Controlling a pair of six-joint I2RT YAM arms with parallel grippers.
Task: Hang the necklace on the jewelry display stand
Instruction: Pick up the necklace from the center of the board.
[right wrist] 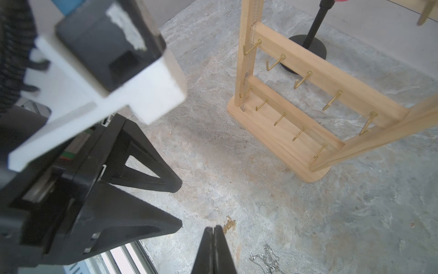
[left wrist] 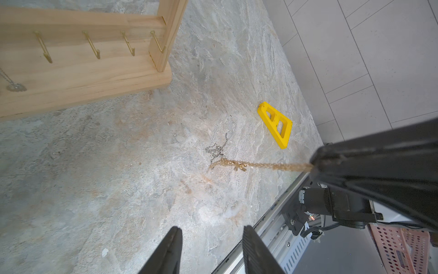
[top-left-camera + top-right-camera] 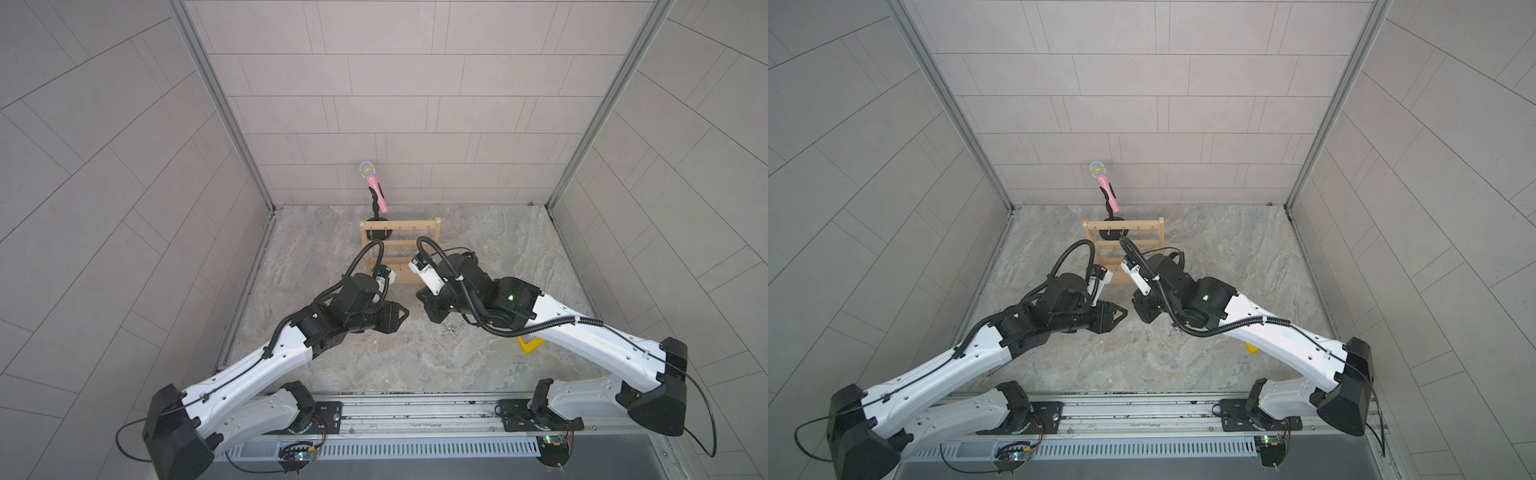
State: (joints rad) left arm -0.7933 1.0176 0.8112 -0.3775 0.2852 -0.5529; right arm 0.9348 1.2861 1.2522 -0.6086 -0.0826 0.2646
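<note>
A gold necklace (image 2: 260,165) stretches taut from a heap on the marble table up to my right gripper (image 1: 214,229), which is shut on its end; a gold bit (image 1: 229,224) shows beside the closed tips. My left gripper (image 2: 212,231) is open and holds nothing. It hovers over the table a short way from the right gripper, its fingers (image 3: 401,313) pointing toward it. The light wooden jewelry display stand (image 3: 415,224) stands upright behind both grippers, with brass hooks (image 1: 299,79) on its bars. A silver chain with a pendant (image 2: 13,86) hangs on it.
A loose silver chain (image 2: 216,150) lies on the table under the gold one. A yellow plastic piece (image 2: 276,124) sits nearer the right wall. A pink microphone (image 3: 374,185) on a black stand (image 1: 305,54) is behind the rack. The table's front rail (image 2: 272,227) is close by.
</note>
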